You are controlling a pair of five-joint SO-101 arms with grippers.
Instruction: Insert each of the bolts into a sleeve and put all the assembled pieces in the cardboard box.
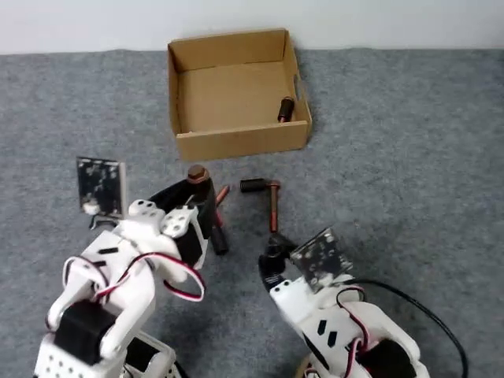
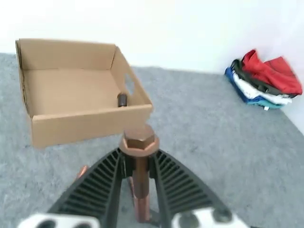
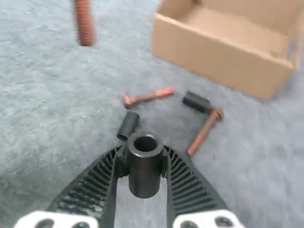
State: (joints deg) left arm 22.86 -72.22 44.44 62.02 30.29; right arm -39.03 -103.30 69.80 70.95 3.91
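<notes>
My left gripper (image 2: 138, 159) is shut on a copper bolt (image 2: 138, 142), held upright with its hex head up, in front of the cardboard box (image 2: 71, 121). My right gripper (image 3: 144, 159) is shut on a black sleeve (image 3: 144, 166) with its bore facing up. In the high view, the left gripper (image 1: 201, 195) and right gripper (image 1: 273, 253) stand side by side below the box (image 1: 236, 142). One assembled piece (image 1: 285, 109) lies inside the box at its right wall. On the carpet lie two loose bolts (image 3: 147, 96) (image 3: 204, 132) and two loose sleeves (image 3: 128, 124) (image 3: 197, 101).
Grey carpet covers the table. The loose bolt (image 1: 273, 206) and sleeve (image 1: 253, 186) lie between the grippers and the box. Another sleeve (image 1: 219, 240) rests beside the left gripper. A pile of folded clothes (image 2: 263, 80) sits far off to the right.
</notes>
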